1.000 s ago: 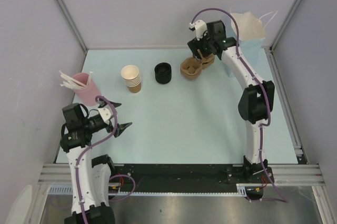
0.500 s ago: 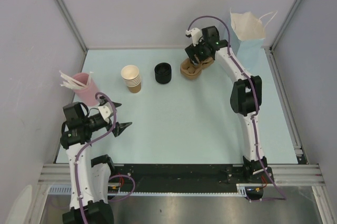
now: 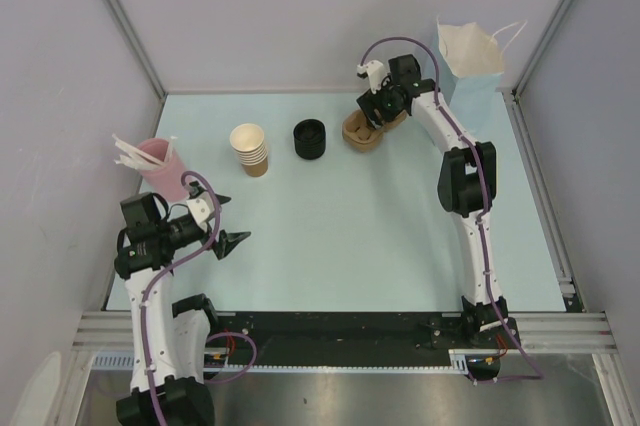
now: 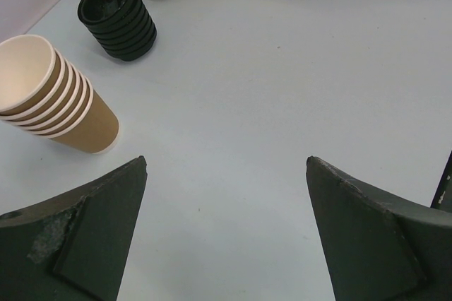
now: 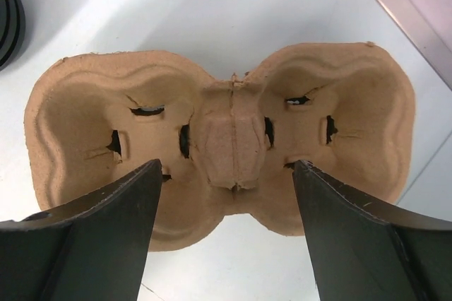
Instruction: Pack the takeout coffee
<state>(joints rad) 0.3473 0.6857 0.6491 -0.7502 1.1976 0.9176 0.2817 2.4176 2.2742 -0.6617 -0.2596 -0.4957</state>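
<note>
A single takeout coffee is out of view; the only tan cups I see are a nested stack (image 3: 250,149) (image 4: 56,103). My right gripper (image 3: 378,106) (image 5: 226,167) hangs open right over a brown pulp two-cup carrier (image 3: 360,131) (image 5: 226,124). Its fingers stand either side of the carrier's centre ridge at the near rim, and nothing is held. My left gripper (image 3: 232,219) (image 4: 226,163) is wide open above bare table at the near left, with nothing between its fingers.
A stack of black lids (image 3: 309,138) (image 4: 119,18) stands between the cup stack and the carrier. A pink cup of white stirrers (image 3: 160,166) is at the left edge. A light-blue paper bag (image 3: 472,61) stands open at the back right corner.
The right arm has come down and settled over the carrier, its jaws narrowing slightly. The left arm has barely moved.
</note>
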